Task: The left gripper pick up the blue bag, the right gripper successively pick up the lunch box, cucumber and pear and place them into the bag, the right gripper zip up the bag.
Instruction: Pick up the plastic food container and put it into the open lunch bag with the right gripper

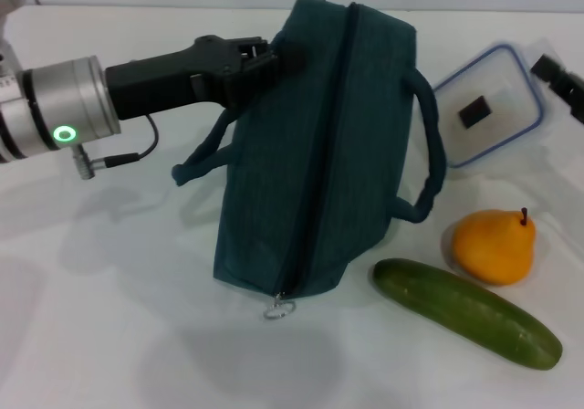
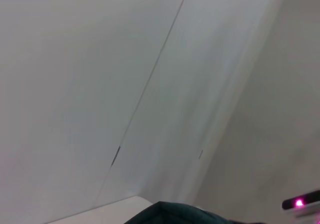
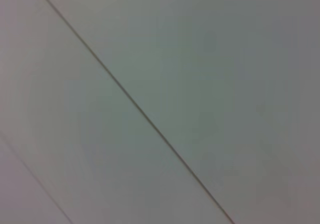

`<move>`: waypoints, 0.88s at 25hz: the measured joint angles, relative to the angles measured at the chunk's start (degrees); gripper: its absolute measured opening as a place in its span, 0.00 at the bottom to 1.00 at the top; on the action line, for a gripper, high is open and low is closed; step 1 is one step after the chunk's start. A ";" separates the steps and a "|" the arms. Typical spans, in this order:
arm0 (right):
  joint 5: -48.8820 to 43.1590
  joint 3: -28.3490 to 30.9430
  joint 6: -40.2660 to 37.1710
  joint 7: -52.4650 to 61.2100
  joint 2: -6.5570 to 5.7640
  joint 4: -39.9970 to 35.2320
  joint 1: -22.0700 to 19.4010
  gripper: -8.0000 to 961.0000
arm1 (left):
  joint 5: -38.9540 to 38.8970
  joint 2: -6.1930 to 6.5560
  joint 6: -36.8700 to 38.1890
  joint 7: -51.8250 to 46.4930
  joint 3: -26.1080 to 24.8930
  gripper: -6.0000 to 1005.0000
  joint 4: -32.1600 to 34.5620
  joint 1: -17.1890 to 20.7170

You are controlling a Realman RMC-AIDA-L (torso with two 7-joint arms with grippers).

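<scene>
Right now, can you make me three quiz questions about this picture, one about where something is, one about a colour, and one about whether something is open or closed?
1. Where is the pear?
A. Inside the blue bag
B. On the table between the lunch box and the cucumber
C. In the right gripper

2. What colour is the cucumber?
A. Dark green
B. Red
C. White

3. How is the zipper of the blue bag?
A. Wide open with food showing inside
C. Torn off
B. Closed along the top, its ring pull hanging at the near end

Answers:
1 B, the pear sits on the white table, the lunch box behind it and the cucumber in front.
2 A, its skin is plainly dark green.
3 B, the zipper line runs shut down the bag, which the left gripper meets at its top far corner.
</scene>
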 joint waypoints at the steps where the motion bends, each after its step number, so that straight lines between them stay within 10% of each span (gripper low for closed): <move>1: 0.03 -0.01 -0.77 -0.09 -0.04 -0.52 -0.14 0.11 | 0.04 -0.11 -0.18 0.00 0.00 0.12 0.00 -0.17; 22: 2.85 -0.27 -13.35 11.80 -0.71 -14.70 4.01 0.10 | -0.22 -1.47 -4.49 0.49 0.00 0.12 1.22 -1.07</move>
